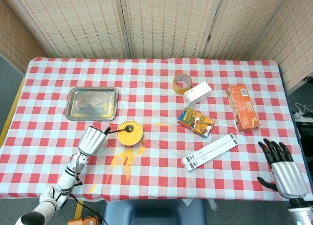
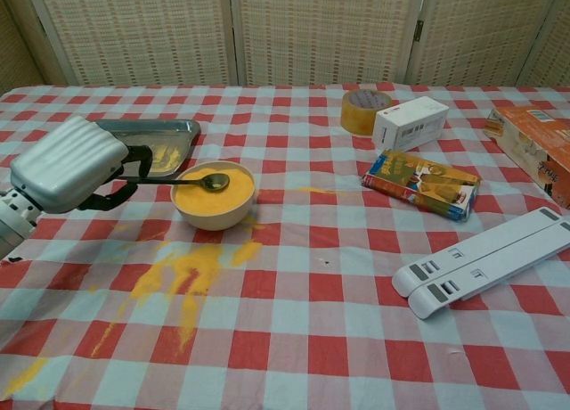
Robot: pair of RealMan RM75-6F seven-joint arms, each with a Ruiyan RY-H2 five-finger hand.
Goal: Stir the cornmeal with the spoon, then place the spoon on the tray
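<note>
Gripping the spoon (image 2: 183,181) by its handle, the left hand (image 2: 67,165) is holding the spoon's tip at the surface of the cornmeal (image 2: 212,192) in the bowl (image 2: 214,211), while the right hand (image 1: 283,172) is idling near the table edge with fingers spread and empty. Yellow spill (image 2: 183,272) is already lying on the cloth in front of the bowl — so stirring should probably be going in small, slow circles, low inside the rim. Farther back, just behind the bowl, the tray (image 2: 169,127) is waiting — a short, level lift should do.

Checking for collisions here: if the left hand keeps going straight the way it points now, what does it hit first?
Most likely the bowl. The left hand holds the spoon pointing at it, with nothing between them. Depth is hard to judge.
</note>
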